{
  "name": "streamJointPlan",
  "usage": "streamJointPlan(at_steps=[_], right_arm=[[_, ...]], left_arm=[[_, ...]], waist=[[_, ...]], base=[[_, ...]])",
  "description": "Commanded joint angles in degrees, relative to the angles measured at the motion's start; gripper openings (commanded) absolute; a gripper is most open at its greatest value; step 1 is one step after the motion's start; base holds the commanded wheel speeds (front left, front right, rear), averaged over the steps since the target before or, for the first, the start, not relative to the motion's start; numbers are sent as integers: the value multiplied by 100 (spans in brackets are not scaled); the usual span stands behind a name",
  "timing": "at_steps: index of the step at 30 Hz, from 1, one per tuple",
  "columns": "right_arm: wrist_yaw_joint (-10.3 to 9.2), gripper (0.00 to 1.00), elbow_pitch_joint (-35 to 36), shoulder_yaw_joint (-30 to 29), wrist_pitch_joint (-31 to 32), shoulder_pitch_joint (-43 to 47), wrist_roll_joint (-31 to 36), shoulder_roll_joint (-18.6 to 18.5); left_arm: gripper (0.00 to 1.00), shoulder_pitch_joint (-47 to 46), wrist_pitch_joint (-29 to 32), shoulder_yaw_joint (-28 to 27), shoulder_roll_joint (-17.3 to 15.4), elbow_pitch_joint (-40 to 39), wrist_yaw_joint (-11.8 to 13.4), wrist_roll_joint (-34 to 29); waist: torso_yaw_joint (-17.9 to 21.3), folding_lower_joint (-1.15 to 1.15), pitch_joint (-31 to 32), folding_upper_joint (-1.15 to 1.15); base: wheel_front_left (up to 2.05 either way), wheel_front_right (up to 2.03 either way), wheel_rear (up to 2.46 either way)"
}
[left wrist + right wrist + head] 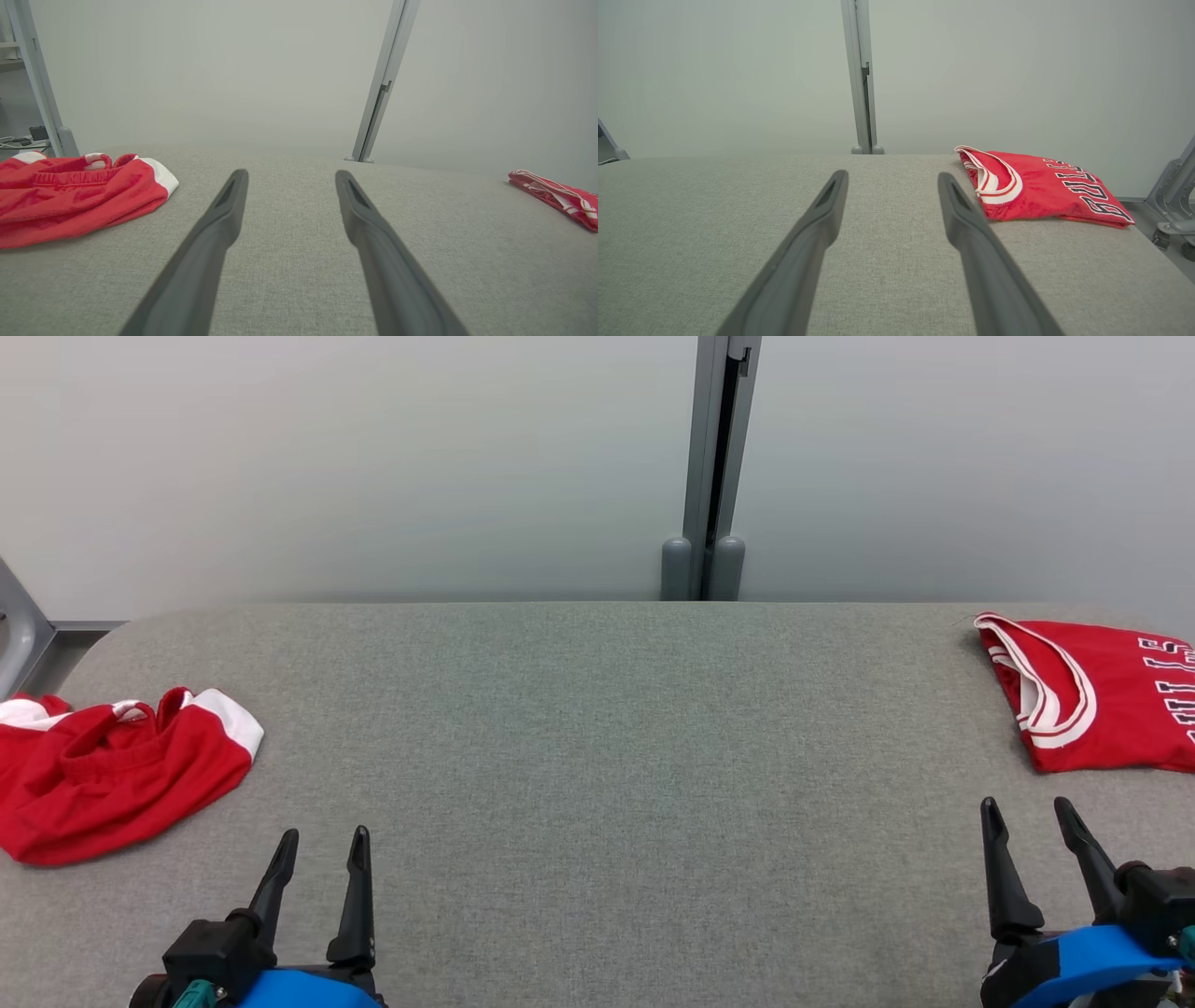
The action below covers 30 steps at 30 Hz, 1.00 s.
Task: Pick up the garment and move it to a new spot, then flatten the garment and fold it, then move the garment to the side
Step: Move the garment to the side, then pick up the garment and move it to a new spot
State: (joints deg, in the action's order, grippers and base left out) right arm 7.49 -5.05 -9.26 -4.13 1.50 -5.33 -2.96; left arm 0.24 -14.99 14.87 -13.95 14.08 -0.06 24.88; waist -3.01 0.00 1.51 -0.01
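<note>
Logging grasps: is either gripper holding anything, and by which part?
Nothing is held. The left gripper and right gripper stand open; the crumpled red-and-white shorts and folded red jersey lie untouched on the grey fabric table.

Red shorts (121, 775): out to the left of the left gripper (326, 833), their far side cut off by the head view's edge — likewise in the left wrist view.
Folded jersey (1092, 695): ahead and to the right of the right gripper (1025, 803), its right part runs off the frame.
Jersey lettering (1178, 695): cut mid-word in the head view; seen from the left gripper, too small to read.
Gripper bases: cropped by the bottom edge.
</note>
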Motion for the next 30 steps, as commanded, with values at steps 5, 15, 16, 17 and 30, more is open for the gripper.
streamJointPlan(at_steps=[5,15,16,17,30], right_arm=[[1,100,-64,27,-53,99,-78,8],[1,100,-244,45,-152,199,-184,6],[1,100,-262,36,-162,204,-206,5],[1,100,-278,64,-172,201,-201,6],[1,100,-477,315,-328,132,-310,4]], left_arm=[[100,37,-25,-75,33,74,-87,-29],[100,-107,-24,-100,54,104,-118,-121],[100,-118,-25,-96,46,108,-120,-124],[100,-118,-25,-119,40,108,-112,-119],[100,3,62,-157,-81,31,-51,-73]], waist=[[14,0,31,1],[-429,0,50,1],[-521,0,50,1],[-603,0,49,1],[-1800,0,102,1]], base=[[0,0,0],[0,0,0],[0,0,0],[0,0,0],[0,0,0]])
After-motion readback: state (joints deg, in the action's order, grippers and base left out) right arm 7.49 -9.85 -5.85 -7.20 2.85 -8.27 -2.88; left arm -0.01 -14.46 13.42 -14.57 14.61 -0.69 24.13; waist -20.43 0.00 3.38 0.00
